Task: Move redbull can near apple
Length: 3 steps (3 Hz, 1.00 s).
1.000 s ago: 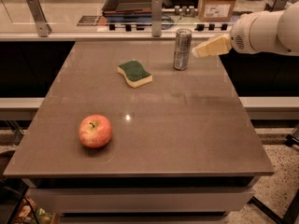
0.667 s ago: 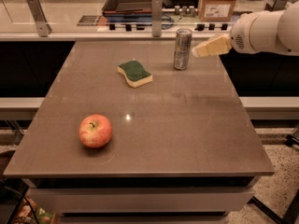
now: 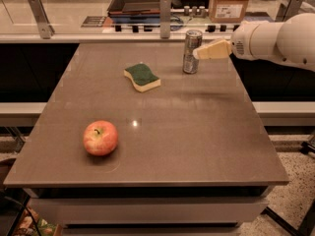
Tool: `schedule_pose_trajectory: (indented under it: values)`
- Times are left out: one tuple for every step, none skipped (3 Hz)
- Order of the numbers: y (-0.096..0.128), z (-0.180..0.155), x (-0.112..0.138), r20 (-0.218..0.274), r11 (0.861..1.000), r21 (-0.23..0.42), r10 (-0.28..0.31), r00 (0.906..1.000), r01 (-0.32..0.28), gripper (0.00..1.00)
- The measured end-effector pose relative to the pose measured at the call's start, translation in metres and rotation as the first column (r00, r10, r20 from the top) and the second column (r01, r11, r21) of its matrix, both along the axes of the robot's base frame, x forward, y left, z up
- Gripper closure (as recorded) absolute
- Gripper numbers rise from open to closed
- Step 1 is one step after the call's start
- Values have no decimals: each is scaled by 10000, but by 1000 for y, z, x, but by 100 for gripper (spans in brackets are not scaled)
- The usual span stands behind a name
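Note:
The redbull can [image 3: 191,51] stands upright near the far right part of the brown table [image 3: 162,132]. It is slim and silver-grey with dark markings. The apple [image 3: 100,137] is red and yellowish and lies near the front left of the table, far from the can. My gripper [image 3: 203,51] comes in from the right on a white arm [image 3: 278,40]. Its cream-coloured fingers [image 3: 214,49] reach the can's right side near its top.
A green-topped yellow sponge [image 3: 141,77] lies left of the can, between it and the apple. Behind the table runs a counter with a metal post [image 3: 165,15], a dark tray [image 3: 140,1] and a cardboard box [image 3: 229,2].

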State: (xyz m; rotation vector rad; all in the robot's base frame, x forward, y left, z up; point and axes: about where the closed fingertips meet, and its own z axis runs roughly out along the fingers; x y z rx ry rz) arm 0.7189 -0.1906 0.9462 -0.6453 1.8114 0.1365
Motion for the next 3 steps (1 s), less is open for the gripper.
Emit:
schedule_pose_trajectory:
  values:
    - [11,-14,14,-12,9981,572,234,9997,-233,0]
    - [23,-27,25,-8,9927,1082,530,9986,-526,0]
    - [34,-34,36,224,9829,1661,772,9968,-799,0]
